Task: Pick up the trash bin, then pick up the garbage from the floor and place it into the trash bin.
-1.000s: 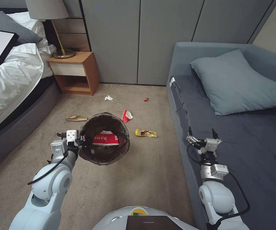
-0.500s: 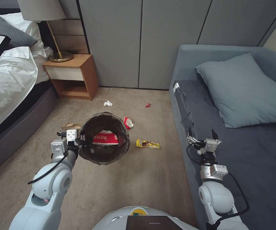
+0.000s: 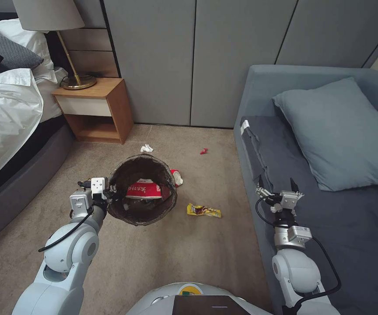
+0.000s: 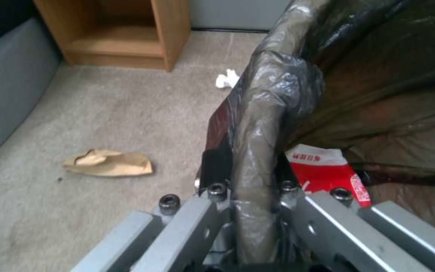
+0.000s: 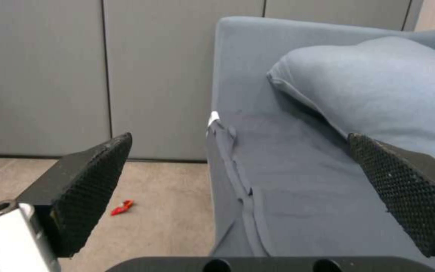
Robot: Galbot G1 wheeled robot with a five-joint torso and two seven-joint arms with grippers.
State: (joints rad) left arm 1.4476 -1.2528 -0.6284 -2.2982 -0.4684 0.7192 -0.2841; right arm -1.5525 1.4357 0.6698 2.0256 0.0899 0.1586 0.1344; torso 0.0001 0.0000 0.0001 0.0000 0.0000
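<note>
The left gripper [image 3: 110,193] is clamped on the bagged rim of the trash bin [image 3: 143,189], one jaw outside the wall and one inside, as is shown closely in the left wrist view [image 4: 250,196]. The bin is held clear of the carpet [image 3: 189,258], in front of the robot on its left side, mouth upward. A red and white wrapper [image 3: 144,190] is already lodged inside it.

The right gripper [image 3: 277,185] is held over the edge of the grey sofa [image 3: 351,227] with its fingers [image 5: 84,189] spread wide and nothing between them.

The first step is judged done, since the bin is carried, and at least one piece has been dropped in. Much is left on the floor: a yellow wrapper [image 3: 204,211] just right of the bin, a red and white packet [image 3: 177,177] partly hidden behind its far rim, a white tissue [image 3: 146,148] beyond it near the wooden nightstand [image 3: 95,109], a small red scrap [image 3: 204,151] towards the sofa, and a brown wrapper [image 4: 108,163] on the bed side.
</note>
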